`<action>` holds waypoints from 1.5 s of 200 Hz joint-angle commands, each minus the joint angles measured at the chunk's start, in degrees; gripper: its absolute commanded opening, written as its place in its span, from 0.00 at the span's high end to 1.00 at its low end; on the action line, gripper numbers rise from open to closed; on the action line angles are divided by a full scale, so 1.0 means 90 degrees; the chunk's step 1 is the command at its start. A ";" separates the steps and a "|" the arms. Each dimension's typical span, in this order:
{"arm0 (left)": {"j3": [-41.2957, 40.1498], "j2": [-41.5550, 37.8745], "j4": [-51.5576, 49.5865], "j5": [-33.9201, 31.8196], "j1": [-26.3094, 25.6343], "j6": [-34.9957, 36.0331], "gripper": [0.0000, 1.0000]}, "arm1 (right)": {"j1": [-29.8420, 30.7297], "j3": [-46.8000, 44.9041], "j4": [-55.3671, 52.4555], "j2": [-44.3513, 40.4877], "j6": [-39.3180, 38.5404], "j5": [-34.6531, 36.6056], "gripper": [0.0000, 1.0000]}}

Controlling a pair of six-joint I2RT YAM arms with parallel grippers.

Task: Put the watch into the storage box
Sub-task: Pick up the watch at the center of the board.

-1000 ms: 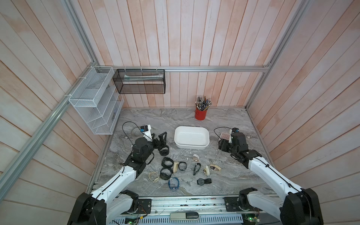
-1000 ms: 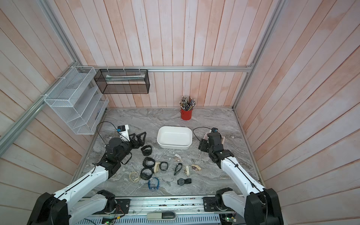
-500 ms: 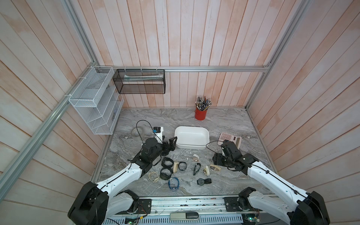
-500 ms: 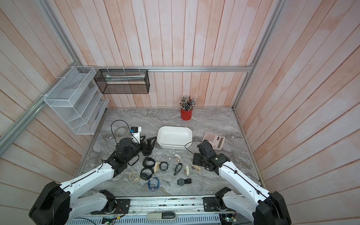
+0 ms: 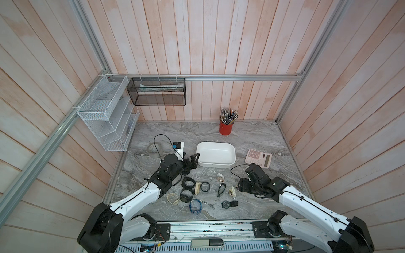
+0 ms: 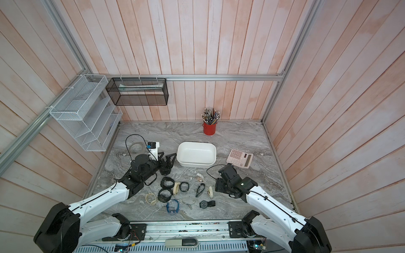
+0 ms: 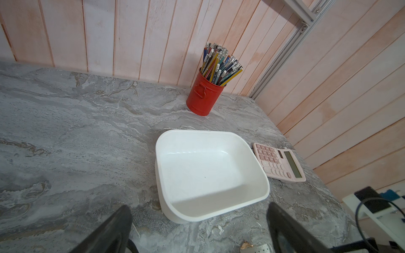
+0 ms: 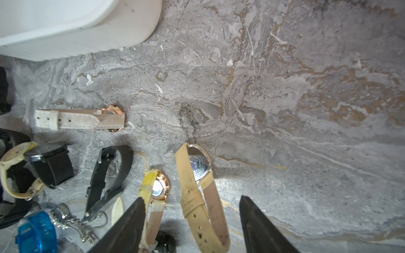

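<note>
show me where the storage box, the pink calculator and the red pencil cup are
storage box (image 7: 206, 166): left wrist view, bare floor inside
pink calculator (image 5: 254, 155): in a top view, keypad
red pencil cup (image 6: 209, 129): in a top view, red side wall

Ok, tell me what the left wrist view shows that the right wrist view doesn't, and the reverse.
Left wrist only: the red pencil cup, the pink calculator and the storage box's inside, with no watch visible in it. Right wrist only: a tan-strap watch seen between the open right tool's fingers, plus a blue watch. Both: the storage box, only a corner of its outer wall in the right wrist view, a white-strap watch, and the grey marble table.
</note>
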 commanded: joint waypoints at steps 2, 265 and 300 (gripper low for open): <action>0.0120 0.0018 0.0117 -0.0041 -0.0029 -0.0028 0.03 | 0.0081 -0.0100 -0.0166 0.0158 0.0195 0.0290 0.42; -0.0148 -0.0721 -0.0614 -0.0925 -0.0029 0.0015 0.03 | 0.0541 0.2768 0.0163 0.1757 -0.1540 0.2524 0.79; -0.0247 -0.1098 -0.1185 -0.1256 -0.0014 -0.0173 0.03 | 0.0446 0.3300 0.1081 0.2438 -0.2123 0.2576 0.79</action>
